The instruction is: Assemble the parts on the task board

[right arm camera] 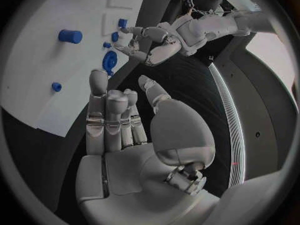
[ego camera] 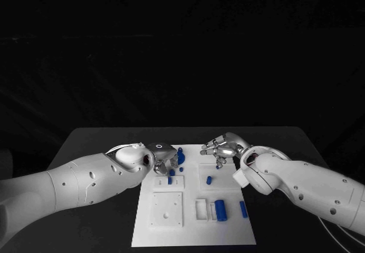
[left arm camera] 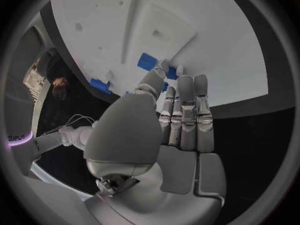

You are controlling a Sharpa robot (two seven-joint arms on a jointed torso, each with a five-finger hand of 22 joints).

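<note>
On the white task board (ego camera: pixel 194 232), a blue cylinder (ego camera: pixel 220 210) lay nearest, toward five o'clock, with a slim blue peg (ego camera: pixel 243 209) just beside it. Farther, the left hand (ego camera: pixel 165 159) hovered at eleven o'clock, whether it held anything I cannot tell. The right hand (ego camera: pixel 220 150) hung at one o'clock, fingers loosely apart, empty.

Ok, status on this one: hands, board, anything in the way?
Left hand and right hand both open over the task board's far end. Blue parts loose on it. Nothing in the way.
</note>
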